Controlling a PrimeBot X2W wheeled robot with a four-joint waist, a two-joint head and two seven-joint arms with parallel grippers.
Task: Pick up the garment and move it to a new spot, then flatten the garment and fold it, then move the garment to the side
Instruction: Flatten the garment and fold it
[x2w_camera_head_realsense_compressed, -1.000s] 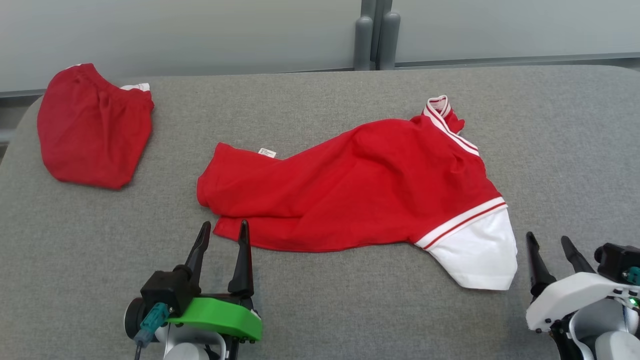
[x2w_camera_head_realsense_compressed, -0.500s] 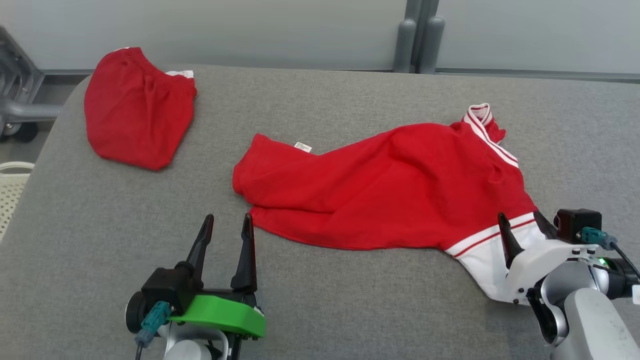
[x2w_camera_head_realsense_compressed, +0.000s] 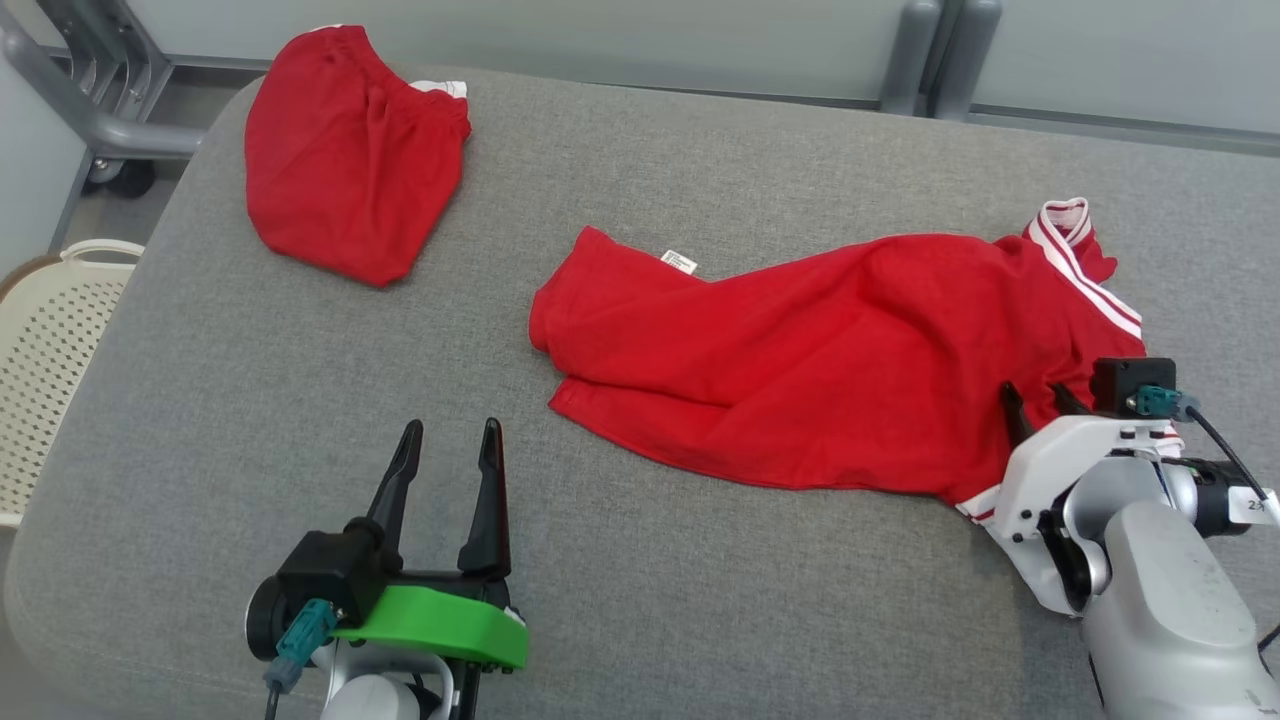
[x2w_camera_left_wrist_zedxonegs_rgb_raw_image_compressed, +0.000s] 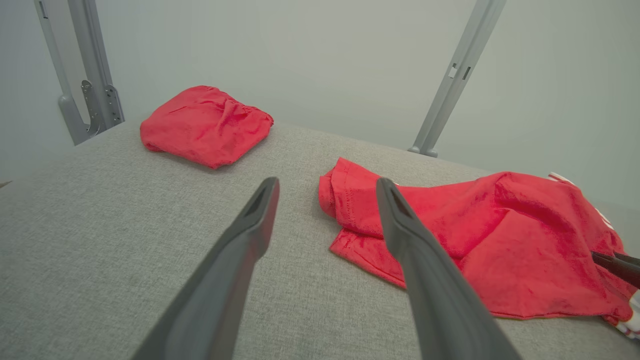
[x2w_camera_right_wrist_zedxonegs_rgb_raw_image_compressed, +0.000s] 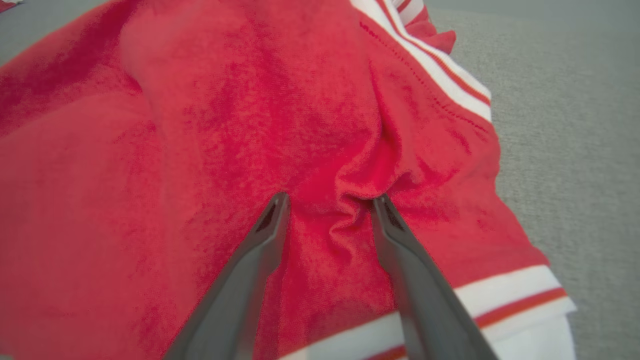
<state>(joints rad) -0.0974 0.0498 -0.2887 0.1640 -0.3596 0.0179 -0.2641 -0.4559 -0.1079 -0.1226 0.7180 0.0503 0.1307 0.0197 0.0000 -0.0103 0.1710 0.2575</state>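
1. My right fingers (x2w_camera_right_wrist_zedxonegs_rgb_raw_image_compressed: 260, 250) are spread apart with their tips pressed down into the red shirt (x2w_camera_right_wrist_zedxonegs_rgb_raw_image_compressed: 200, 125). A puckered ridge of its cloth stands between them. They bracket that fold but are not clamped shut on it.
2. Just behind those tips, toward my wrist, runs the shirt's white band with a red stripe (x2w_camera_right_wrist_zedxonegs_rgb_raw_image_compressed: 500, 295).
3. In the head view the right fingers (x2w_camera_head_realsense_compressed: 1012, 405) sit at the shirt's right end, with my white wrist housing over the sleeve there.
4. My left fingers (x2w_camera_head_realsense_compressed: 487, 500) are released and wide apart. They hover over bare tabletop (x2w_camera_head_realsense_compressed: 700, 600), just short of the shirt's near left corner.
5. From the left wrist, those fingers (x2w_camera_left_wrist_zedxonegs_rgb_raw_image_compressed: 240, 250) point past that corner, and the shirt (x2w_camera_left_wrist_zedxonegs_rgb_raw_image_compressed: 475, 220) lies to their right.
6. The red shirt (x2w_camera_head_realsense_compressed: 800, 370) lies rumpled across the middle and right of the grey tabletop. Its striped collar (x2w_camera_head_realsense_compressed: 1065, 215) is at the far right and a small white label (x2w_camera_head_realsense_compressed: 679, 262) is on its far left edge.
7. A second red garment (x2w_camera_head_realsense_compressed: 350, 180) lies bunched at the far left corner, well apart from the shirt.
8. Beyond the tabletop's left edge stands a pale perforated basket (x2w_camera_head_realsense_compressed: 50, 350).
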